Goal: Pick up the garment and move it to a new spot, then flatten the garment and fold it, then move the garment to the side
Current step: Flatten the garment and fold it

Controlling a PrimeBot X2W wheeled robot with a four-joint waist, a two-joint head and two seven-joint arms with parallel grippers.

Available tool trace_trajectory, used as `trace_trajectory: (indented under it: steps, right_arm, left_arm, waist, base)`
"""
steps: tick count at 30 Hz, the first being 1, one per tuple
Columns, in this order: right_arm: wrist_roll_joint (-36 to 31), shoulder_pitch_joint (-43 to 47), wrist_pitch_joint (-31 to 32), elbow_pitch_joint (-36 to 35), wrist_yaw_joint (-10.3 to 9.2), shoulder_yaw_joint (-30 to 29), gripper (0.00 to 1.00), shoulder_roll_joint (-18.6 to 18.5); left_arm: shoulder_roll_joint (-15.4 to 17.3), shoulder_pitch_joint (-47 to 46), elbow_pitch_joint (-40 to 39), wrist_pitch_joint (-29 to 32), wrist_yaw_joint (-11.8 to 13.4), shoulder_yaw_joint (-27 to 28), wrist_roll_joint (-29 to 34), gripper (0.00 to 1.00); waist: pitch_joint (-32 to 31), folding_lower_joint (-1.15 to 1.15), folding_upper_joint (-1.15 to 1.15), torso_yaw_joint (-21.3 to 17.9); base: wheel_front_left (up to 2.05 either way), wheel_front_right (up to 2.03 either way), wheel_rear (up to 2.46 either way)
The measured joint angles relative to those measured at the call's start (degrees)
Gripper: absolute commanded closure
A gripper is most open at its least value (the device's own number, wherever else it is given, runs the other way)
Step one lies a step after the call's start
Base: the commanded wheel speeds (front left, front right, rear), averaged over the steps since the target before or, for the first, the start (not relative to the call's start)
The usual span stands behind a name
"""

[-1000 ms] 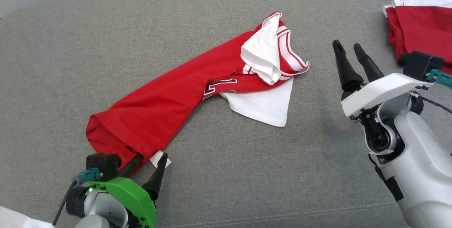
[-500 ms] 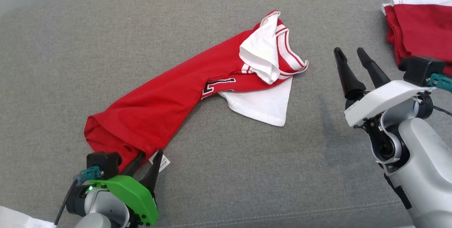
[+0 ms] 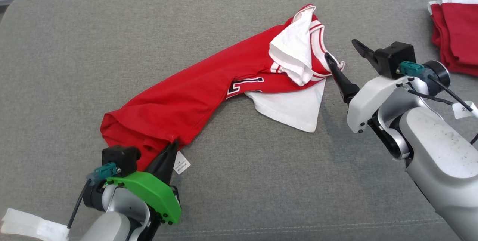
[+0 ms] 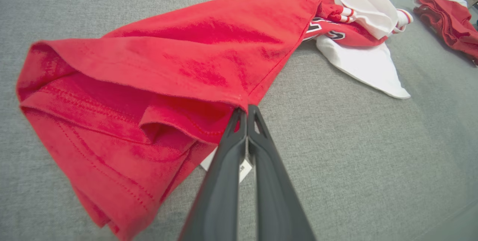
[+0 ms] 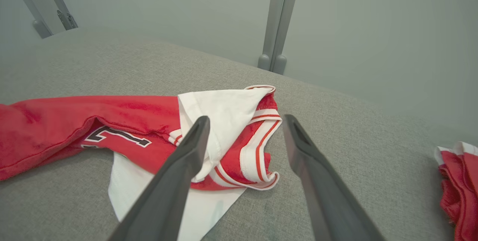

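While the crumpled red-and-white cotton jersey (image 3: pixel 194 95) lies slantwise across the grey fabric bench (image 3: pixel 239 188), we judge the pickup just starting; moving, flattening, folding remain. Our left gripper (image 3: pixel 172 147) pinches its red hem (image 4: pixel 157 86) near the front edge, jaws closed; our right gripper (image 3: pixel 341 48) gapes wide at the collar (image 5: pixel 261 147), holding nothing.

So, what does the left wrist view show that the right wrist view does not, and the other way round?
The left wrist view adds the left gripper, its fingers shut on the hem corner of the garment, with a white care label beneath them. The right wrist view adds the right gripper, open, with the striped collar seen between its fingers, plus a pale wall and a metal post behind. Both share the red and white garment with its black number print, the grey surface and a second red garment off to one side.
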Motion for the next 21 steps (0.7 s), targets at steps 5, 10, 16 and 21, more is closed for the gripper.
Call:
trace_trajectory:
  steps: [5,10,16,21]
  right_arm:
    - [-0.91,-0.83,2.77,3.43,0.05,1.85,0.0,0.37]
    - [-0.91,-2.17,3.34,5.72,0.03,1.89,0.0,1.72]
    - [-0.99,-2.37,3.65,8.66,0.08,2.68,0.0,2.18]
    - [-2.04,-3.89,3.91,10.31,0.08,2.94,0.0,2.31]
  left_arm:
    - [-0.58,-1.47,-3.66,-0.59,0.0,0.45,0.41,1.0]
    - [-0.2,-3.9,-8.22,-2.35,0.0,3.87,1.42,1.0]
    - [1.68,-4.5,-11.55,-2.46,0.01,8.04,1.65,1.0]
    - [1.8,-2.7,-13.13,-1.34,0.01,9.06,1.62,1.0]
  waist:
    - [0.6,0.0,0.0,2.62]
    - [1.22,0.0,0.0,5.51]
    - [1.53,0.0,0.0,8.47]
    - [1.48,0.0,0.0,9.86]
  base:
    - [0.0,0.0,0.0]
    - [0.0,0.0,0.0]
    - [0.0,0.0,0.0]
    - [0.0,0.0,0.0]
